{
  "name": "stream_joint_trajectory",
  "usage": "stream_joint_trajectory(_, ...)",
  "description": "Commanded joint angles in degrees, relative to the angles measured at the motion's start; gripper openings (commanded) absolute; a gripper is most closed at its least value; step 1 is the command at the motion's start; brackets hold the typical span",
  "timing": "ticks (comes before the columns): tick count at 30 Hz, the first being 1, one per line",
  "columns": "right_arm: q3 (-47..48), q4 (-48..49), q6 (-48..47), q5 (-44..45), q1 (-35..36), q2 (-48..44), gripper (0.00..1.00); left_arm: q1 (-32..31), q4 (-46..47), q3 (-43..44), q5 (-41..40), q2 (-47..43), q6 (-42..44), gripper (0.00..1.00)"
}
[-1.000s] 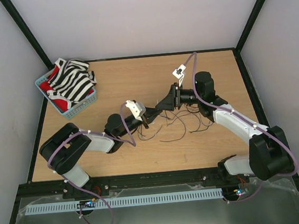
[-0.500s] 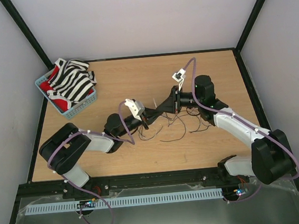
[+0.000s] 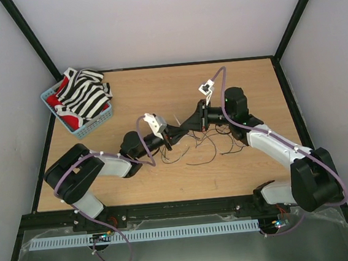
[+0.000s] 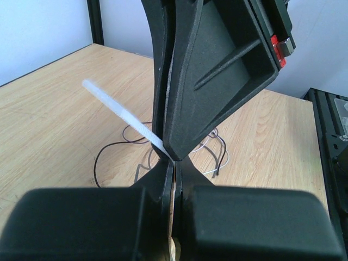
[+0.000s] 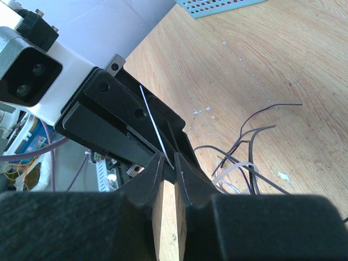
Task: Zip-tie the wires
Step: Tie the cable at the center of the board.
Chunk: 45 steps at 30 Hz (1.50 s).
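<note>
Wires [image 3: 209, 144] lie beneath left fingers [image 4: 155, 182] and right fingers [image 5: 190, 174], the left clamped on a zip tie [image 4: 117, 109], the right slightly open around it.

The pale wooden worktop [image 3: 157, 89] shows fine grain and a smooth, matt finish, and at its far left corner a light blue plastic lattice basket [image 3: 94, 124] holds soft black-and-white striped cloth [image 3: 84, 96] over red fabric [image 3: 68, 119]. Near the worktop's middle the thin dark wires [image 3: 203, 147] look smooth and plastic-coated with a faint sheen, and the translucent white plastic zip tie [image 4: 122, 115] looks smooth and semi-glossy. The black plastic left gripper [image 4: 173, 166] and black plastic right gripper [image 5: 166, 162] have a matt, finely grained surface.
</note>
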Motion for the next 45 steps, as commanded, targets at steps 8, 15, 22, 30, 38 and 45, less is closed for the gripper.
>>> stream_joint_trajectory(8, 1.5, 2.4, 1.0, -0.6, 0.8, 1.1, 0.31, 0.4, 3.1, 0.6, 1.8, -0.5, -2.5, 0.0)
stream_joint_trajectory(15, 1.3, 3.7, 1.5, 0.2, 1.5, 1.6, 0.33, 0.4, 3.1, 1.4, 2.3, 0.3, -3.9, 0.0)
stream_joint_trajectory(22, 1.6, 4.6, 1.8, 0.6, 1.4, 2.3, 0.13, 0.5, 3.1, 1.2, 2.5, 0.2, -4.0, 0.0)
stream_joint_trajectory(30, 3.9, 1.2, 2.2, 3.8, 1.3, 0.1, 0.0, 1.7, 3.1, -0.2, 2.6, -1.0, -4.2, 0.1)
stream_joint_trajectory(38, 6.0, 0.5, 5.8, 3.5, 1.4, -0.3, 0.0, 2.7, 3.1, -0.1, 3.8, -0.4, -5.5, 0.1)
stream_joint_trajectory(45, 6.9, 0.7, 6.5, 5.1, 1.4, -0.2, 0.0, 2.8, 3.1, 0.5, 5.8, 1.1, -7.0, 0.05)
